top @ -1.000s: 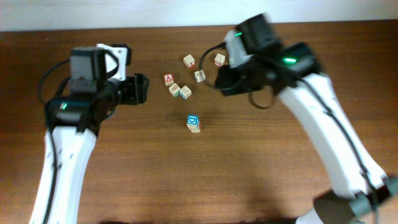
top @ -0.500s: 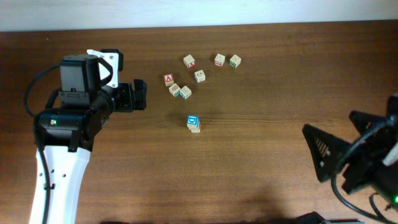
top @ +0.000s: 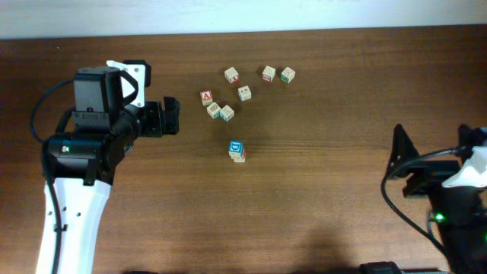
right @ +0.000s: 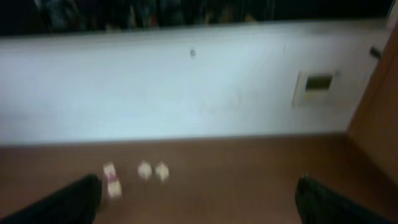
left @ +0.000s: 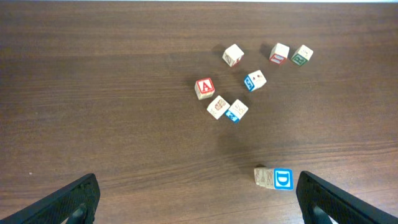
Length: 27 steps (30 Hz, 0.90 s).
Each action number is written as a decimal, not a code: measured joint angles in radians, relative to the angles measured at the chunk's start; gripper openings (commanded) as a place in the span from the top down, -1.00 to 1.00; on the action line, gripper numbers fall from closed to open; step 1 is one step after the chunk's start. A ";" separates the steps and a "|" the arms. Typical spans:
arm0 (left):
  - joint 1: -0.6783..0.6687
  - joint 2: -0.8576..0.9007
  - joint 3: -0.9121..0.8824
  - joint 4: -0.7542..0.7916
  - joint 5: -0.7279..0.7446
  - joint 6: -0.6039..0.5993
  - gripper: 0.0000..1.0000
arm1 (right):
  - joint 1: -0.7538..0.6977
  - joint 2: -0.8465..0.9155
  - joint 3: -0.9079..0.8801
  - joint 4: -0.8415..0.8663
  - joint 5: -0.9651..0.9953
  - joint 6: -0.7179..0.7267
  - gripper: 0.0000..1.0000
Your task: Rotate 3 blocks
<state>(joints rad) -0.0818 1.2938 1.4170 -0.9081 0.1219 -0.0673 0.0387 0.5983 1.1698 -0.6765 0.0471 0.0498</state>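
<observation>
Several small wooden alphabet blocks lie scattered at the table's back middle. The blue "D" block [top: 237,147] [left: 283,179] sits alone nearer the front, on top of a pale block [left: 264,177]. Pale blocks [top: 214,109] [top: 227,113] [left: 217,106] lie in the cluster. My left gripper [top: 172,116] [left: 199,208] stands open left of the cluster, nothing between its fingers. My right gripper [top: 401,161] [right: 199,205] is open and empty, far off at the right front. Its view is blurred and shows four blocks [right: 144,170] in the distance.
A red "A" cube [top: 206,97] [left: 204,88] and a green-faced cube [top: 287,74] [left: 303,54] lie among the blocks. Other cubes [top: 231,74] [top: 268,73] [top: 244,93] sit near the table's back edge. A white wall [right: 186,93] runs behind the table.
My right arm has swung from over the back blocks to the right front and its gripper has opened. The green-faced cube now shows. My left arm shifted slightly left, jaws wider.
</observation>
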 measured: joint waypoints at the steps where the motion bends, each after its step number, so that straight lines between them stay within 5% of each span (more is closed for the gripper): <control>1: 0.000 0.000 0.000 -0.001 0.000 0.000 -0.98 | -0.016 -0.051 -0.113 0.065 -0.013 -0.005 -0.98; 10: 0.000 0.000 0.001 -0.001 0.000 0.000 -0.99 | -0.039 -0.429 -0.877 0.647 -0.064 -0.024 -0.97; 18: 0.000 0.000 0.001 -0.001 0.000 0.000 -0.98 | -0.018 -0.584 -1.126 0.689 -0.068 -0.024 -0.97; 27: 0.000 0.000 0.001 -0.001 0.000 0.000 -0.98 | -0.018 -0.586 -1.155 0.599 -0.068 -0.024 -0.97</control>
<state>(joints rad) -0.0818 1.2938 1.4178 -0.9089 0.1219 -0.0673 0.0212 0.0120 0.0143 -0.0776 -0.0212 0.0257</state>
